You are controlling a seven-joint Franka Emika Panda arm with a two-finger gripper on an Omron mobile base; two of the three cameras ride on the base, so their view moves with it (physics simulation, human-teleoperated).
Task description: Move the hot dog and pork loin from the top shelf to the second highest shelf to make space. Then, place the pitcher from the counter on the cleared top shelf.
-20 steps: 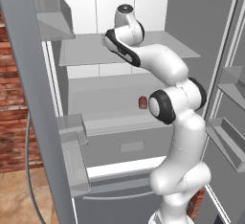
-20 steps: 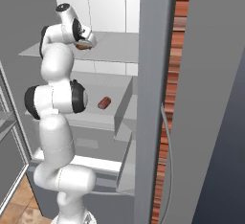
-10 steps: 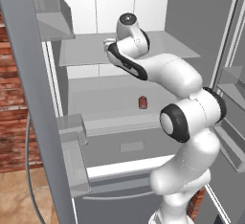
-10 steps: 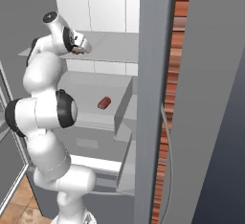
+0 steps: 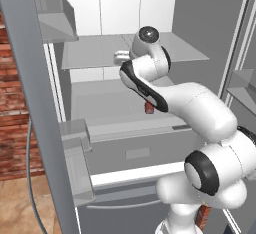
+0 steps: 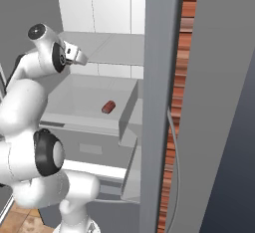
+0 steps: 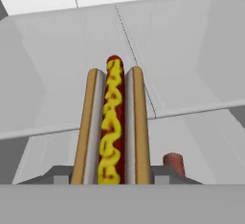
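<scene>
The fridge [image 5: 125, 143] is standing open, its doors swung wide to either side, and the arm [image 5: 200, 113] is reaching up and in toward the top shelf [image 5: 95, 53]. Below that, the second shelf [image 6: 84, 100] is carrying a small reddish piece of meat [image 6: 108, 107], which I am taking for the pork loin, lying near the middle and well apart from the walls. In the hand view the same red lump [image 7: 173, 161] is showing low and to the right of the bun. The gripper [image 6: 78, 57] is hanging at the near edge of the top shelf, and the hot dog [image 7: 114, 122] is running lengthwise straight out between its fingers [image 7: 161, 175], bun sides touching or nearly touching them; I am reading that as the claw pinching the hot dog by its near end. So the step in hand is looking like the hot dog's move down a level, with the pitcher's turn not yet come. The next move is calling for a further pull toward the near side, then a drop to the second shelf, setting down beside the loin rather than on it.
</scene>
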